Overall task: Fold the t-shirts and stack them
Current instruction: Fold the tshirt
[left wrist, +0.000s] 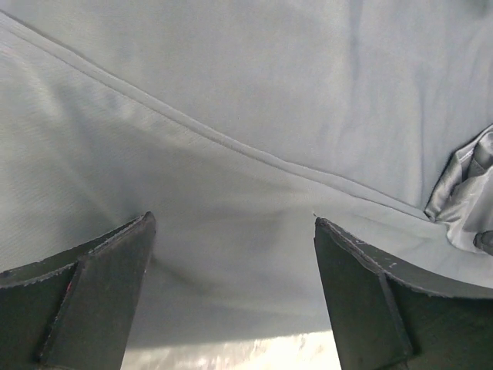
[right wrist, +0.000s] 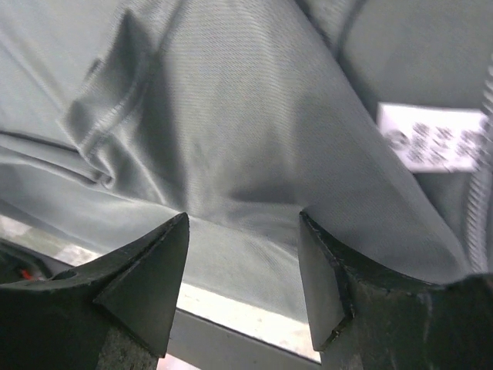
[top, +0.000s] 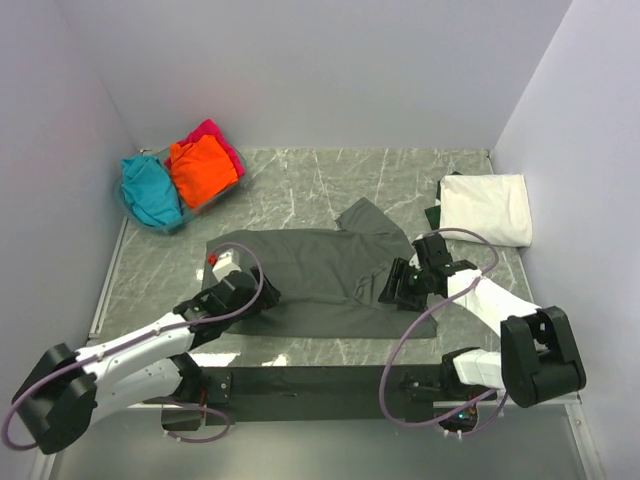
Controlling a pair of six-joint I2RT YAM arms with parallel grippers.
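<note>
Five t-shirts show: a dark grey t-shirt point(top: 320, 275) lies creased across the table's middle toward its near edge, its white neck label point(right wrist: 431, 137) blurred. A folded white t-shirt point(top: 487, 207) sits at the right edge. The teal t-shirt point(top: 150, 190), orange t-shirt point(top: 197, 170) and mostly hidden magenta t-shirt point(top: 222, 140) are bundled in a basket point(top: 178, 228) at the far left corner. Two grippers, the left gripper point(left wrist: 231, 220) and right gripper point(right wrist: 243, 216), sit over the grey cloth with fingers spread apart, pinching nothing.
</note>
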